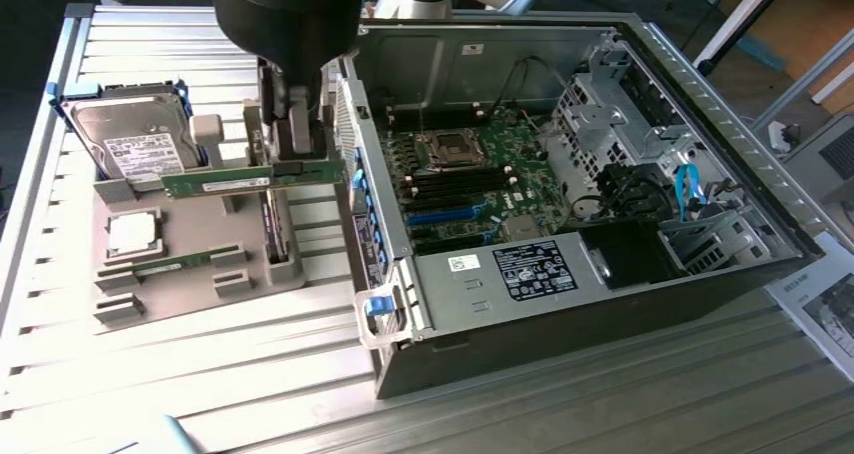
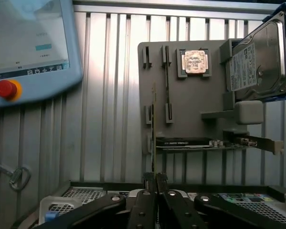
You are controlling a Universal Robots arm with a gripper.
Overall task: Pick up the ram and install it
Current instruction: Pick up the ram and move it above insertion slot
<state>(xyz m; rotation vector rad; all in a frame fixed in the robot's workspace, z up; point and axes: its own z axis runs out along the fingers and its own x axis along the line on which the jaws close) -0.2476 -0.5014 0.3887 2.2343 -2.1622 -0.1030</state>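
My gripper is shut on a ram, a slim green stick that it holds level above the grey holder tray, to the exterior view's left of the open computer case. In the wrist view this ram shows edge-on as a thin line running out from between the closed fingertips of the gripper. A second ram lies in the tray. The motherboard with its dark memory slots sits inside the case.
The tray also carries a hard drive, a square silver processor and an upright dark expansion card. A teach pendant with a red stop button lies on the slatted metal table. The case wall stands close beside the gripper.
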